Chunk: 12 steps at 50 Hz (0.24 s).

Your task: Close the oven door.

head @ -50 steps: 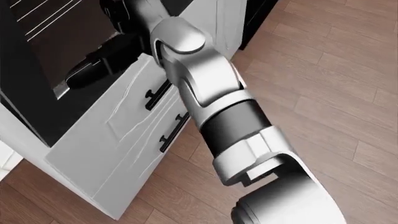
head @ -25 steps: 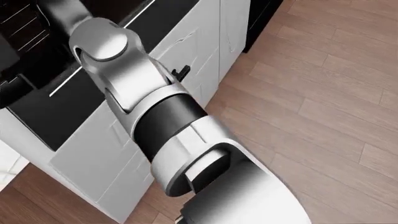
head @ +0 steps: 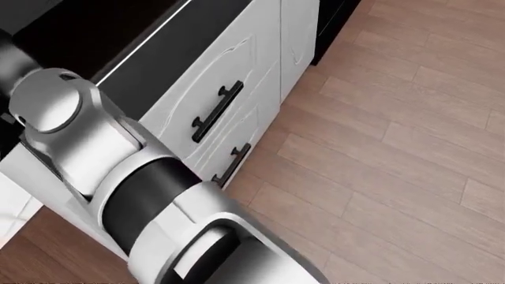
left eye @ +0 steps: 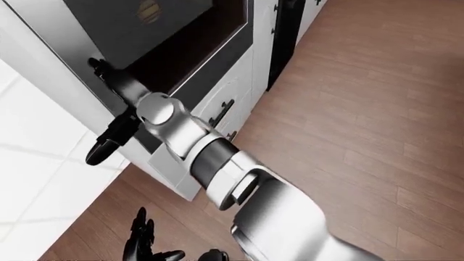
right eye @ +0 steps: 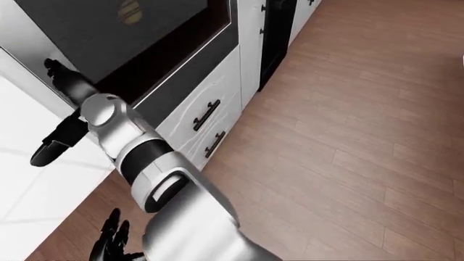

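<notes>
The oven door (left eye: 156, 32) fills the upper left of the left-eye view, a dark glass panel in a pale frame, standing ajar, with the dark brown oven interior showing past its edge; the robot's right arm (left eye: 210, 163) runs up from the bottom of the view to the door's lower left edge, and the right hand (left eye: 98, 68) shows there only as a small dark shape against the frame, so whether its fingers are apart or together cannot be told; a separate dark elongated shape (left eye: 109, 142) hangs beside the arm, just below that edge, over the pale tiled wall (left eye: 32, 163); the left hand (left eye: 141, 244) shows at the bottom of the left-eye view with its black fingers spread apart, holding nothing, over the wooden floor (left eye: 363, 109); below the door, two white drawers (head: 229, 89) carry black bar handles (head: 217, 112), one above the other in the head view, close to the arm's right side; a narrow black gap (left eye: 284, 38) separates the oven cabinet from the next white cabinet; to the right of the cabinets the floor lies open across all three views.
</notes>
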{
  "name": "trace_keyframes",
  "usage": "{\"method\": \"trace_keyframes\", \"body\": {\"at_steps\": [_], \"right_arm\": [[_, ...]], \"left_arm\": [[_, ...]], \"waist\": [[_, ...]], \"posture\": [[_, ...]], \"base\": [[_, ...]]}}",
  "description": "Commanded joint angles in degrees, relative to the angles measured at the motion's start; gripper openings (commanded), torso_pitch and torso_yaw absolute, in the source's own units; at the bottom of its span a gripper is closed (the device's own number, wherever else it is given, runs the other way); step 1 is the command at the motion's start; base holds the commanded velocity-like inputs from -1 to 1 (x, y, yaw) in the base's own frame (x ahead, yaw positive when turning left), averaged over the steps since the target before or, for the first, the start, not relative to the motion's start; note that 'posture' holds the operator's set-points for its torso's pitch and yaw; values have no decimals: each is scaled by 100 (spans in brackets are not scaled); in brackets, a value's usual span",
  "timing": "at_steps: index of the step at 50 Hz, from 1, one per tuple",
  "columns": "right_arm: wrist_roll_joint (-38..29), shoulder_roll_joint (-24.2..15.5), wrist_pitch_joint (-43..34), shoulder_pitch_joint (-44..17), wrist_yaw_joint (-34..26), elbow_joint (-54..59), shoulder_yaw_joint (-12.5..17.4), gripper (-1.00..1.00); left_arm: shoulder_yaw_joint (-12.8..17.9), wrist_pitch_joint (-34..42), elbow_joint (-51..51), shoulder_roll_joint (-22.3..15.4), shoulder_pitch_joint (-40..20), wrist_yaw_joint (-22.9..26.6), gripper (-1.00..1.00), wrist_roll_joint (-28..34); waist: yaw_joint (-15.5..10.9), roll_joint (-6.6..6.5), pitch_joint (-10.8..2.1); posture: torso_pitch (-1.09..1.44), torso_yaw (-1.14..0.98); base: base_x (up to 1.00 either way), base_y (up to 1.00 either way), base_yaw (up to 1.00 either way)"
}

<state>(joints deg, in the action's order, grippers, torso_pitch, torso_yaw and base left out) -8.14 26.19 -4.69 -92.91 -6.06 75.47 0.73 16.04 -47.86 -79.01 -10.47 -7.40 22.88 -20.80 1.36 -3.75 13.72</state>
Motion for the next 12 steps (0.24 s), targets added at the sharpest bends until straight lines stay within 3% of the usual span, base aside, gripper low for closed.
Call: {"method": "trace_keyframes", "body": {"at_steps": [1, 12], "right_arm": [[-17, -16, 155, -218, 21, -244, 27, 100], [50, -129, 149, -393, 33, -214, 145, 100]], "left_arm": [[33, -145, 98, -76, -32, 20, 100, -57], [19, -153, 93, -76, -21, 30, 100, -81]], "waist": [[8, -77, -166], [6, -74, -160]], "posture": [[32, 0], [32, 0]], "base": [[0, 0, 0], [0, 0, 0]]}}
